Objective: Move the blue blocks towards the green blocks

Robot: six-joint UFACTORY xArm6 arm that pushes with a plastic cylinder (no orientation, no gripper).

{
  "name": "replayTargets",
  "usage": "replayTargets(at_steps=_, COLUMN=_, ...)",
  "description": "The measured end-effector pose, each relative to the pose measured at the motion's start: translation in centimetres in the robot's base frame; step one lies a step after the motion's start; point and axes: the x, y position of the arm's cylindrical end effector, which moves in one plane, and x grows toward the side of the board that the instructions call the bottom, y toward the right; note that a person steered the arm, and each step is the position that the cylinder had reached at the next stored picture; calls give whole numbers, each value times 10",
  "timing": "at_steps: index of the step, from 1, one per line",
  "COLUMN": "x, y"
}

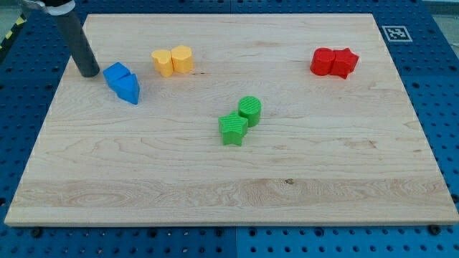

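My tip [89,72], a bare rod with no jaws to open or close, rests on the bench [215,193] just left of the touching blue cube [115,74] and blue triangular block [129,89], well apart from the green star [232,130] and green cylinder [250,110] near the middle.

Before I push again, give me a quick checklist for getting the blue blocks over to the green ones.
1. My tip sits at the view's left of the blue blocks, on the side away from green: ok.
2. Tip touching blue: cannot tell, looks just apart.
3. Blue pair together: ok.
4. Path to the green blocks free of other blocks: ok.
5. Yellow blocks lie above that path: ok.
6. Red blocks far at the view's right: ok.
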Motion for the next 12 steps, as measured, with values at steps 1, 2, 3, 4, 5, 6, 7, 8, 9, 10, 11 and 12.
replayTargets(at_steps=1, x=5, y=34)
replayTargets(at_steps=2, x=7, y=98)
replayTargets(at_steps=3, x=8, y=100)
replayTargets(at_steps=4, x=3, y=62)
replayTargets(at_steps=5, x=11, y=39)
replayTargets(at_steps=6, x=43, y=35)
replayTargets(at_steps=7, x=66, y=64)
replayTargets(at_steps=8, x=81, y=113)
replayTargets(at_steps=9, x=82, y=113)
replayTargets(at_steps=10, x=70, y=74)
replayTargets(at_steps=11, x=42, y=29)
replayTargets(at_steps=12, x=10, y=35)
